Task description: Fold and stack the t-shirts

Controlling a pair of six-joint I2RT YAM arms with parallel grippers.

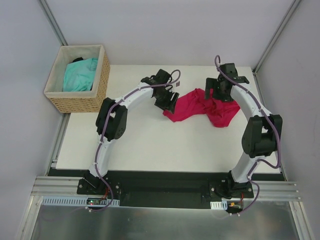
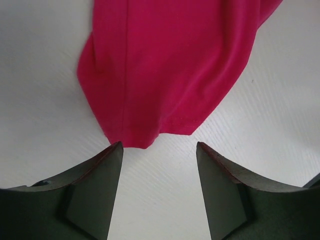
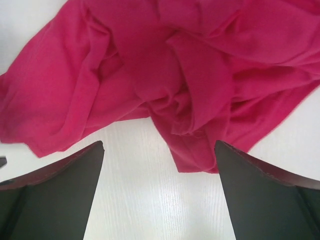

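A crimson-pink t-shirt lies crumpled on the white table, right of centre. My left gripper hovers at its left end. In the left wrist view this gripper is open over bare table, just short of the shirt's hemmed corner. My right gripper is over the shirt's far right part. In the right wrist view it stands wide open with the bunched folds just ahead and nothing between the fingers. A turquoise t-shirt lies bundled in the basket.
A woven wicker basket stands at the table's back left corner, partly off its edge. Bare white table stretches in front of the shirt. Grey walls and metal frame posts enclose the area.
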